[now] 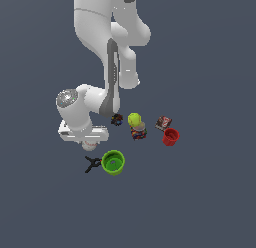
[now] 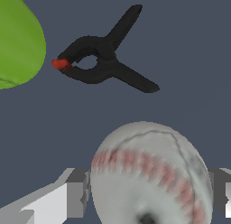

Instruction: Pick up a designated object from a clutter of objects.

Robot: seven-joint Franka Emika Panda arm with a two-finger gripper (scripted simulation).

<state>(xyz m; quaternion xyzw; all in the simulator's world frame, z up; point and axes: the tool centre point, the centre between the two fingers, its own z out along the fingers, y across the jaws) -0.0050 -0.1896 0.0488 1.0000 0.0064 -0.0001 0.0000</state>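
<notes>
Between the fingers: we find the baseball filling the gap of the gripper, one grey pad on each flank.
Hand state: narrowed about the ball, pads at or very near its surface; we cannot tell whether firm contact is made.
Ball location: in the exterior view a sliver shows under the hand, just beside the black clamp and near the green cup.
Progress: approach and descent look done; grip confirmation and the lift remain, as we judge it (no gap under the ball is visible).
Ball surface: off-white, scuffed, round, with a band of red stitching.
Clamp: matte black, X-shaped, red tip.
Cup: smooth green, round, open-topped.
Other clutter: yellow-green ball, red cup, well apart.
</notes>
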